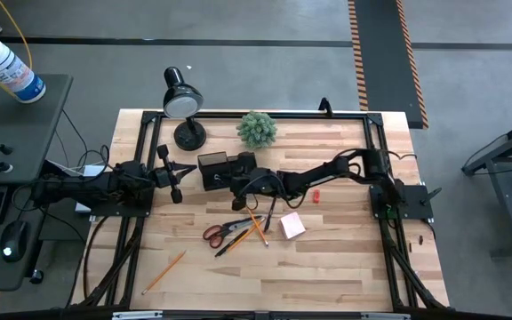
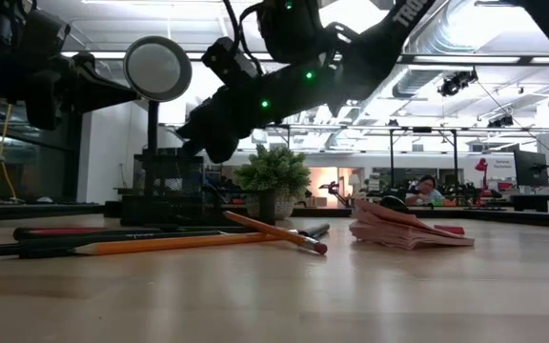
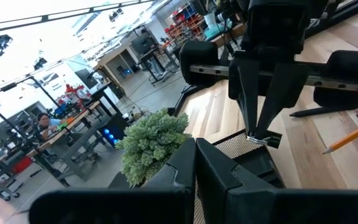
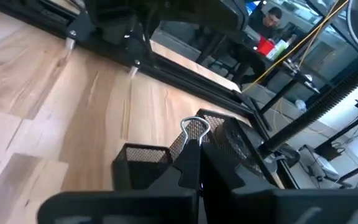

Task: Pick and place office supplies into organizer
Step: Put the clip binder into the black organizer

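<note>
Pencil lengthwise across table, before organizer.

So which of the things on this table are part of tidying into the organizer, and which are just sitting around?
Part of the job: organizer; scissors; pencils; stray pencil; pink notepad; small red piece; binder clip pinched in the right gripper above the organizer.

Just lying about: desk lamp; potted plant; wipes canister on the side desk.
</note>
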